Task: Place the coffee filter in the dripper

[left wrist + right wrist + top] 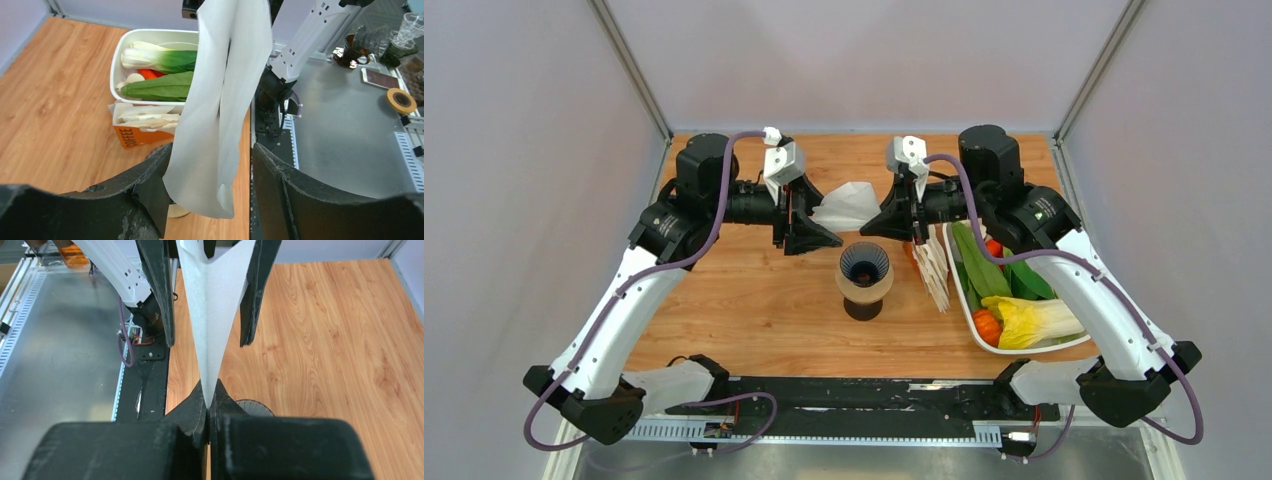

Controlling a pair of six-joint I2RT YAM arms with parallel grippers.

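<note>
Risk begins nearest the arm bases, where the small dark navy cone-shaped dripper [864,263] stands mouth-up on a tan round ring [864,290] on the wooden counter [754,310]. We judge it top-heavy, so a sideways brush from a descending finger could tip it. Just to its right stands the upright stack of white filters [932,272], beside the white plastic tray [116,70] of vegetables. Both are close enough for the right arm to snag on its way down.

Farther back, held up off the counter, the thin white paper coffee filter [212,315] hangs between the two arms. It seems to sit behind the dripper rather than over it. The right gripper [207,407] is clamped on one pointed corner of the paper. The left gripper [212,155] is apart, straddling the sheet without visibly touching it.

We see the paper folded flat and drooping. Lowered like this, it could land edge-on across the rim instead of opening into the cone. If the left gripper pinches both layers, or pulls against the right, the paper could tear or slip free.
</note>
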